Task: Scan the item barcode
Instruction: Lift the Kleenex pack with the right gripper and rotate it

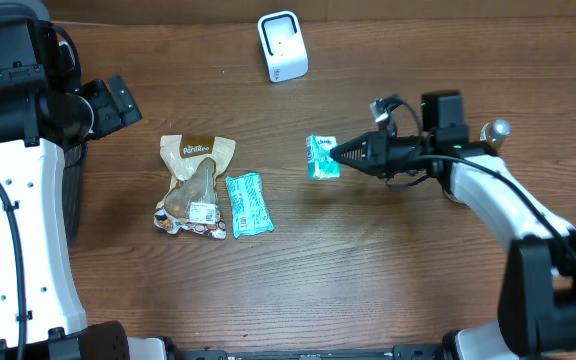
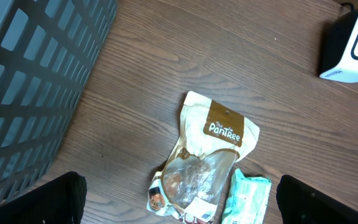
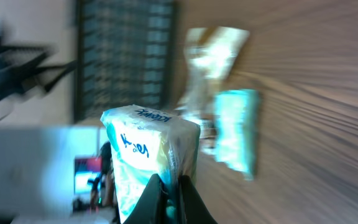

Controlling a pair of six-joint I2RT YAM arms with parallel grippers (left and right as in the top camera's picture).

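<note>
- Brown wood-grain tabletop fills the overhead view, with a white scanner (image 1: 282, 45) standing at its far edge.
- Nearer than the scanner and a little to its right, the right gripper (image 1: 336, 156) is clenched on a small packet (image 1: 322, 157), which it holds clear of the wood by one edge.
- Well to the scanner's left, the left gripper (image 1: 118, 100) hangs with its jaws spread wide and nothing between them.
- A tan snack pouch (image 1: 196, 185) and a teal wrapper (image 1: 249, 203) lie side by side, nearer than the scanner and to its left.
- Risk: the pinch looks narrow, taken at the packet's rim, so a quick swing toward the scanner could let the packet twist or slip out.
- Risk: no barcode shows on the held packet in any view, so the coded face may be turned away from the scanner window and the read would fail.
- Risk: soft wrapping can crease under the fingers and distort the code.
- The packet is white with teal print and blue lettering, plump and soft-sided; the right wrist view is blurred, so finer print cannot be read.
</note>
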